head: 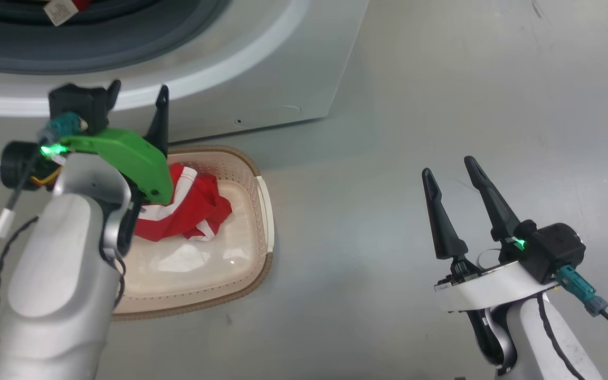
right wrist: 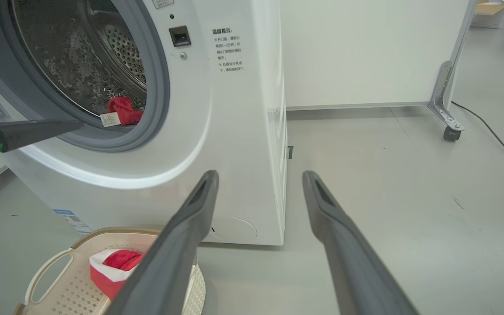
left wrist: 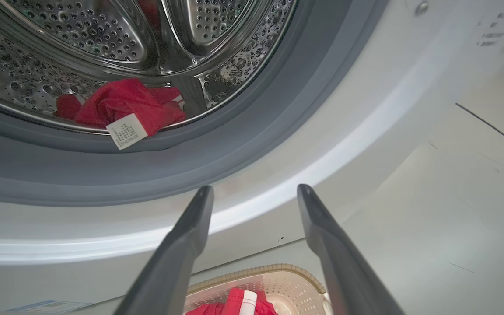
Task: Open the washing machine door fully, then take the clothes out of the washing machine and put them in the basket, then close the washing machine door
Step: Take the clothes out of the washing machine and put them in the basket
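Observation:
The washing machine (head: 262, 63) stands with its drum (left wrist: 81, 43) uncovered; its open door is partly in view. One red garment with a white label (left wrist: 123, 105) lies at the drum's front lip, also seen from the right wrist (right wrist: 123, 109). Another piece of the red clothes with white trim (head: 193, 206) lies in the basket (head: 264, 211) on the floor before the washer. My left gripper (head: 139, 87) is open and holds nothing. It hovers above the basket's far end, fingers pointing at the washer's front below the gasket (left wrist: 255, 189). My right gripper (head: 447, 165) is open over bare floor to the basket's right.
Grey floor (head: 441, 79) spreads to the right of the washer. A white panel on a caster (right wrist: 449, 127) stands behind, with a cable (right wrist: 497, 140) on the floor beside it. A small blue label (right wrist: 70, 218) sits low on the washer's front.

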Robot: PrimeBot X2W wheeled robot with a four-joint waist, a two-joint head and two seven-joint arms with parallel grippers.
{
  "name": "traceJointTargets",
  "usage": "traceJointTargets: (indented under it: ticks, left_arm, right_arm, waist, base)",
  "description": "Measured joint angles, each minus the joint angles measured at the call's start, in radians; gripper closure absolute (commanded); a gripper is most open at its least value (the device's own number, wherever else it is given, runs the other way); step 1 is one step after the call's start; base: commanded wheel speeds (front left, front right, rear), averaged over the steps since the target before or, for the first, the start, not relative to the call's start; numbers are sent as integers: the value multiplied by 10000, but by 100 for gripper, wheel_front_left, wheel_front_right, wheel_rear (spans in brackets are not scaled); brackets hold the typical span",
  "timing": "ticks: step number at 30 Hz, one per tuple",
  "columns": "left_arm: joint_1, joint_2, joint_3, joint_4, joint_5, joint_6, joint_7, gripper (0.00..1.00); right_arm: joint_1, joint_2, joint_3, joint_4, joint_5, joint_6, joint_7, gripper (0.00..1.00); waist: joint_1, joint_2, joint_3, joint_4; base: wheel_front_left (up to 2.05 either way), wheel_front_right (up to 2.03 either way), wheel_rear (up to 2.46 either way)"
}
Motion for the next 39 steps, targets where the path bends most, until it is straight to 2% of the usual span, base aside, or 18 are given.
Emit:
traceJointTargets:
  ticks: [7, 25, 32, 39]
  left_arm:
    - [-1410, 533, 198, 255, -2, -159, 769, 0]
    - [-4676, 2606, 616, 945, 552, -439, 2993, 0]
    - [-5755, 2905, 792, 965, 610, -545, 3478, 0]
    - [-6175, 3310, 836, 1419, 811, -554, 4050, 0]
  right_arm:
    - [-506, -2, 100, -58, 420, 4, 0, 0]
    - [-1246, -2, 514, -63, 1143, -33, 0, 0]
    - [-1397, -2, 476, -63, 1298, -140, 0, 0]
    - [-1753, 4, 506, -69, 1513, -213, 0, 0]
  waist:
    - [0, 0, 798, -372]
    - [0, 0, 2241, -1593]
    - [1, 0, 2745, -1867]
    - [1, 0, 3178, -2103]
  base:
    - [0, 0, 0]
    - [0, 0, 0]
    - [0, 0, 0]
    - [0, 0, 0]
